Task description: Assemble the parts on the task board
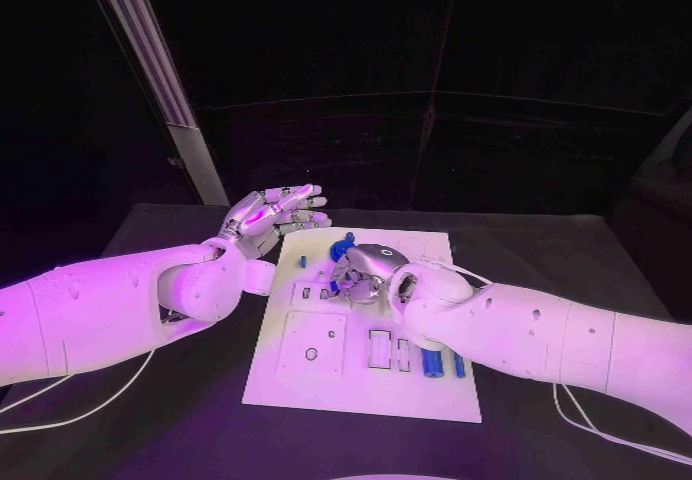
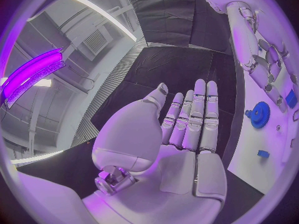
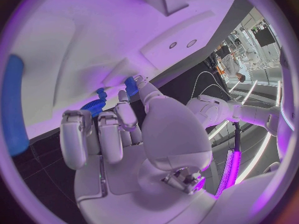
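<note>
In the head view, my right hand (image 1: 364,268) sat over the upper middle of the white task board (image 1: 433,390), fingers curled down around a small blue block, a blue gear (image 1: 342,246) just above my knuckles in the frame. Whether I truly gripped the block, I could not tell. My left hand (image 1: 271,219) hovered flat and empty off the board's upper left corner, so my right was the nearer one. Two blue pins (image 1: 433,362) lay lower right on the board, long axes running up the frame.

In the left wrist view, my left palm (image 2: 187,129) was spread, holding nothing; the gear (image 2: 259,115) lay right of my fingertips.

In the right wrist view, my right thumb and index finger closed on the small blue block, the gear (image 3: 94,106) behind my fingers, centre left.
</note>
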Controlling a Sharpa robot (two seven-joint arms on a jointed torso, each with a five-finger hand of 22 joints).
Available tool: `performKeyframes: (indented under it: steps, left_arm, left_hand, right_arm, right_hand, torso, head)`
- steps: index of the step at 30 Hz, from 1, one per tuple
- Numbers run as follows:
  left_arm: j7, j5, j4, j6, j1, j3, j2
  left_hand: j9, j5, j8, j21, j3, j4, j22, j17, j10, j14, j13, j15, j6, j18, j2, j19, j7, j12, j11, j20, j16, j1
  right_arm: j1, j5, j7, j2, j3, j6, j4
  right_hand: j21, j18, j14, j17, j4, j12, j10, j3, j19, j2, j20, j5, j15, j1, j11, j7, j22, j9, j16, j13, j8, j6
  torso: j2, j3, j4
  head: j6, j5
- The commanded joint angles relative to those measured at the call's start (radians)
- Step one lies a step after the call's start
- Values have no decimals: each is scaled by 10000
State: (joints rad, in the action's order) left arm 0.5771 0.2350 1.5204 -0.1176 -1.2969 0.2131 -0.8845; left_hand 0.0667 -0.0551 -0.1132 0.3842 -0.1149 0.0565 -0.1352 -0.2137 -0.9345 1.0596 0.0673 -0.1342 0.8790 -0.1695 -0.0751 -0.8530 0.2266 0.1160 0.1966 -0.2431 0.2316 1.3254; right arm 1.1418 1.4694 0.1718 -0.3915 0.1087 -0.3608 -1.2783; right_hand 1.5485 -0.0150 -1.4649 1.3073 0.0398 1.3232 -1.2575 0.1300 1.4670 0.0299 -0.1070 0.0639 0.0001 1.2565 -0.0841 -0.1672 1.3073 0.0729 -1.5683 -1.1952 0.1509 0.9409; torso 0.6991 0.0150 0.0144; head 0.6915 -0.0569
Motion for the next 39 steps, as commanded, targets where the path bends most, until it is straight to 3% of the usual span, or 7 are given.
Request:
performKeyframes:
  steps: [1,14,39]
  left_arm:
    - [45,12,5,141,-17,-8,10]
    - [36,12,9,131,-17,-8,3]
    - [25,11,-21,111,-16,-8,4]
  left_hand:
    - [-4,-30,49,-44,-10,-73,13,-13,-55,69,8,-31,-3,-128,-70,-46,293,-39,1,-25,-39,-18]
    - [-4,-31,51,-44,-32,-95,17,-23,-63,76,8,-29,3,-129,-69,-49,290,-46,-1,-24,-51,-25]
    - [-4,-31,51,-44,-32,-95,17,-23,-63,76,8,-29,3,-129,-69,-49,290,-46,-1,-24,-51,-25]
  right_arm:
    - [18,-2,-145,-9,-3,51,-45]
    - [18,-14,-250,-53,-3,199,-86]
    - [19,-15,-181,-210,-2,424,-210]
  right_hand:
    - [-45,7,-1059,2635,-8,14,79,-90,708,30,-72,-12,86,-68,3,11,1978,-12,-25,6,1,-93]
    - [-52,3,-1059,2635,15,17,93,-223,701,121,-76,-12,90,-72,0,9,1963,-6,-25,12,15,-108]
    - [-44,8,-1059,2635,21,71,36,-269,713,33,-73,102,80,47,18,32,1986,23,-25,-51,92,-25]
  torso:
    - [5,0,-6]
    - [-2,5,-4]
    - [-1,4,-5]
  head:
    - [9,12]
    - [49,4]
    - [91,10]
